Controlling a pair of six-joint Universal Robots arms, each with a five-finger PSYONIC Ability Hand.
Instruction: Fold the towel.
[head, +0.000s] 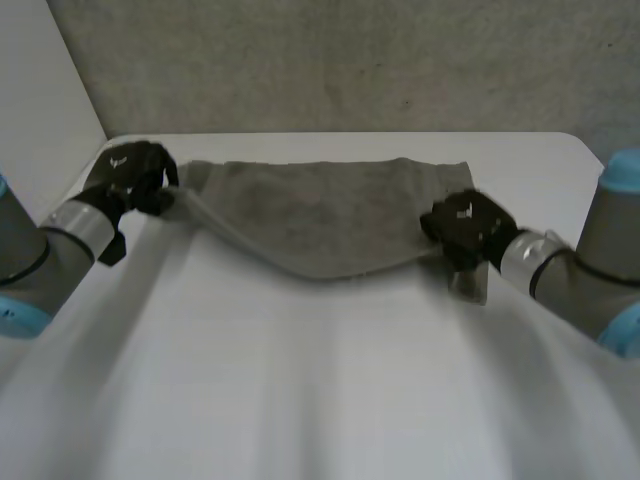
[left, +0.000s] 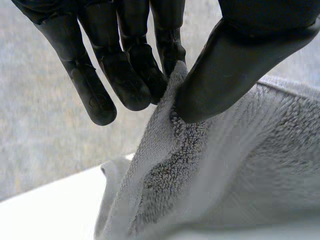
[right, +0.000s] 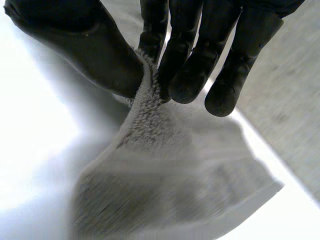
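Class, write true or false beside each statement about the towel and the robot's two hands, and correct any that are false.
1. The left hand pinches the towel between thumb and fingers. True.
2. The right hand is open, clear of the towel. False: its thumb and fingers pinch the towel too.
3. The towel is grey. True.
4. The towel is folded into a small stack. False: it stretches between the two hands, its near edge sagging.
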